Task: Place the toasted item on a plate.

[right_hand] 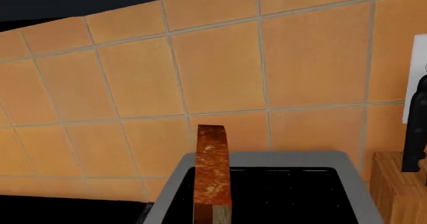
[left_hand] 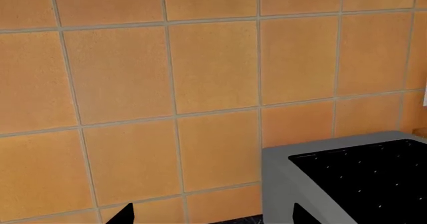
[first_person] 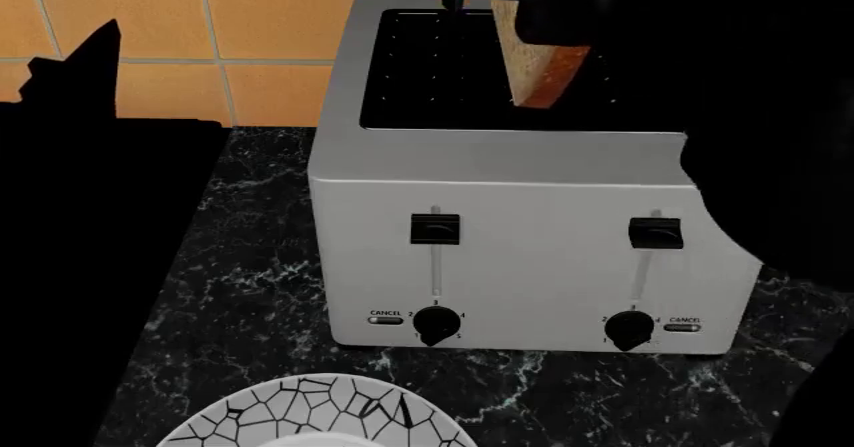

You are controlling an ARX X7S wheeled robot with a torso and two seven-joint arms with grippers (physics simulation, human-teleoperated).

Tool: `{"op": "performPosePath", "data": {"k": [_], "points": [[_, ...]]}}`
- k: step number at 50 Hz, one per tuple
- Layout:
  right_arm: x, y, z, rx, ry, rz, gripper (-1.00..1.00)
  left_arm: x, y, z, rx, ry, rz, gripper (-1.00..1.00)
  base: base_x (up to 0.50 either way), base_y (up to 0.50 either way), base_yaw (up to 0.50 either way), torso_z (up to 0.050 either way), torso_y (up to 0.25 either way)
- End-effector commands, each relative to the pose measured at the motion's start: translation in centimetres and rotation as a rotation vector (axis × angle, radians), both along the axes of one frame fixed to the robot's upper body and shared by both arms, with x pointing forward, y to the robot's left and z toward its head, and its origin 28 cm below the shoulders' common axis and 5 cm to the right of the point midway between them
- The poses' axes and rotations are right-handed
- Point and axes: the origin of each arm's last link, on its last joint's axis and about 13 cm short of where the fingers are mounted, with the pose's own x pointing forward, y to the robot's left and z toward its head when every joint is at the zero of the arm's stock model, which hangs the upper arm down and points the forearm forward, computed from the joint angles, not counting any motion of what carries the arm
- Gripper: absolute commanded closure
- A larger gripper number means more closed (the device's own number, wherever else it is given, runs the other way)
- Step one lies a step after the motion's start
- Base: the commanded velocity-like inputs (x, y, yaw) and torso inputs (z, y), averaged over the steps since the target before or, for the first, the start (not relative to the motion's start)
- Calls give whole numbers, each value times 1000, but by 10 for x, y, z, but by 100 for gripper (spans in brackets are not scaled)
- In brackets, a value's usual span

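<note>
The toasted item (first_person: 545,65) is a bread slice with a golden-brown crust, tilted and lifted partly out of the right side of the grey toaster (first_person: 521,247). My right gripper (first_person: 531,15) is a black shape over its top and is shut on it. In the right wrist view the toasted item (right_hand: 212,176) shows edge-on above the toaster's black top (right_hand: 280,194); the fingers themselves are hidden there. The plate (first_person: 320,415), white with a black cracked-mosaic rim, lies on the counter in front of the toaster, cut off by the picture's edge. My left gripper (left_hand: 212,216) is open, facing the tiled wall beside the toaster (left_hand: 333,184).
The toaster stands on a black marble counter (first_person: 240,297) against an orange tiled wall (first_person: 240,27). It has two levers and two dials on its front. A wooden knife block (right_hand: 393,194) with a black handle (right_hand: 417,129) stands to the toaster's right. A black stovetop (first_person: 80,217) fills the left side.
</note>
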Motion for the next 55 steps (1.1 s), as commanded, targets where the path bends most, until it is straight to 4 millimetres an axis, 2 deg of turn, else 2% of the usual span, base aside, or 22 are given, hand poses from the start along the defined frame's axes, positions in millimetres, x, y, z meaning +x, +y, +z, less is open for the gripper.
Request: {"op": "performPosePath", "data": {"k": [1, 21, 27, 46, 51, 55], "points": [[-46, -5, -6, 36, -48, 88, 100, -1, -2, 2, 7, -2, 0, -100, 0, 0, 0, 0, 0], [-107, -6, -21, 93, -108, 240, 100, -5, 3, 6, 41, 1, 38, -100, 0, 0, 0, 0, 0], [-118, -7, -30, 112, -93, 292, 100, -5, 1, 5, 42, 4, 36, -100, 0, 0, 0, 0, 0], [-130, -3, -49, 106, -23, 347, 100, -2, -1, 5, 56, 0, 44, -100, 0, 0, 0, 0, 0], [-134, -4, -53, 93, -7, 332, 100, 1, 5, 5, 76, -8, 86, -100, 0, 0, 0, 0, 0], [-135, -5, -54, 90, -4, 331, 100, -5, 16, 4, 92, -5, 133, -100, 0, 0, 0, 0, 0]]}}
